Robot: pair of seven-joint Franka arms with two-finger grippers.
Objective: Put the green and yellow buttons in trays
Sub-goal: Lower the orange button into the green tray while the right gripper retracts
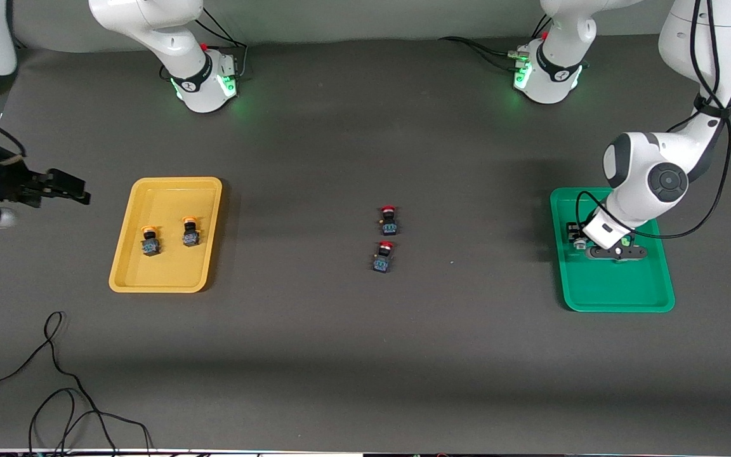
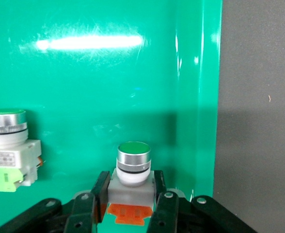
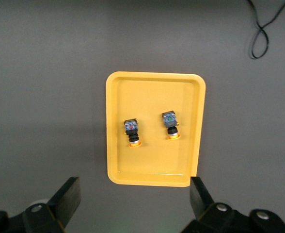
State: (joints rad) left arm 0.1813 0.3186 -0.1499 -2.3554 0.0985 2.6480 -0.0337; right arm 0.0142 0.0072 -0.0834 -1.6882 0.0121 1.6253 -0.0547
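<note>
The green tray [image 1: 619, 292] lies at the left arm's end of the table. My left gripper [image 1: 584, 244] is down in it, its fingers [image 2: 102, 179] shut on the white body of a green-capped button [image 2: 134, 162] that rests on the tray floor [image 2: 108, 73]. A second green-capped button [image 2: 7, 145] lies beside it in the tray. The yellow tray [image 1: 165, 279] holds two yellow-capped buttons [image 1: 150, 241] [image 1: 190, 233], which also show in the right wrist view [image 3: 132, 132] [image 3: 171, 125]. My right gripper [image 1: 64, 187] hangs open and empty over the table [image 3: 135, 194] beside the yellow tray [image 3: 154, 87].
Two red-capped black buttons [image 1: 389, 220] [image 1: 383, 256] lie mid-table, one nearer the front camera than the other. A black cable [image 1: 54, 381] loops on the table near the front edge at the right arm's end.
</note>
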